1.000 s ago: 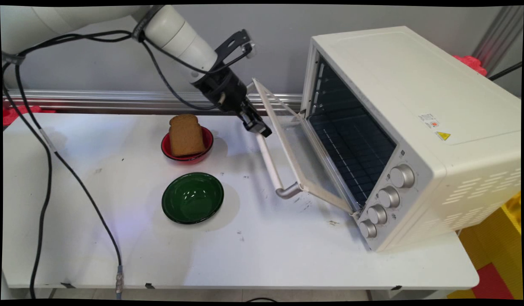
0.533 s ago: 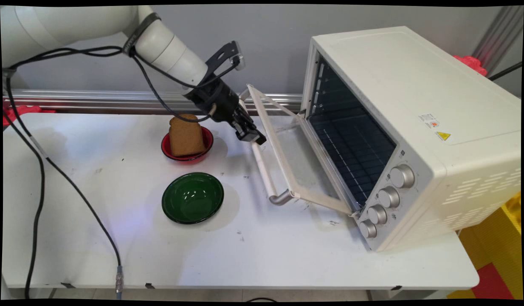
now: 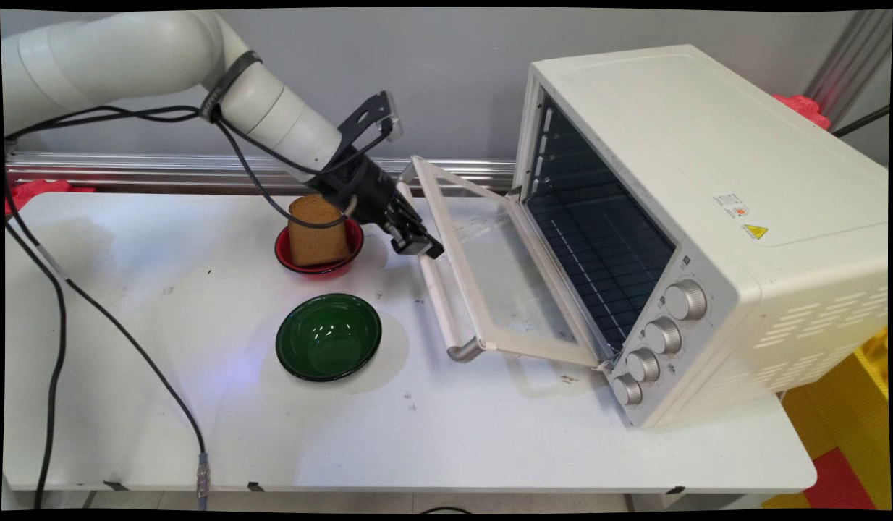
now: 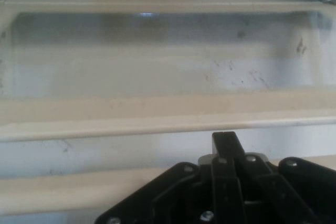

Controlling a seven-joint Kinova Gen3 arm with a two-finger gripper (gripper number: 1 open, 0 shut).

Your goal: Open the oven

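Gripping oven door handle (image 3: 438,297)

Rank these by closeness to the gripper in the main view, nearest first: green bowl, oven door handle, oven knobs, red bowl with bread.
1. Oven door handle, at the gripper.
2. Red bowl with bread, just left.
3. Green bowl, nearer the camera.
4. Oven knobs, far right.

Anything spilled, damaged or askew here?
Nothing spilled or broken. The table has dark scuff marks near the oven door. Bread stands upright in the red bowl.
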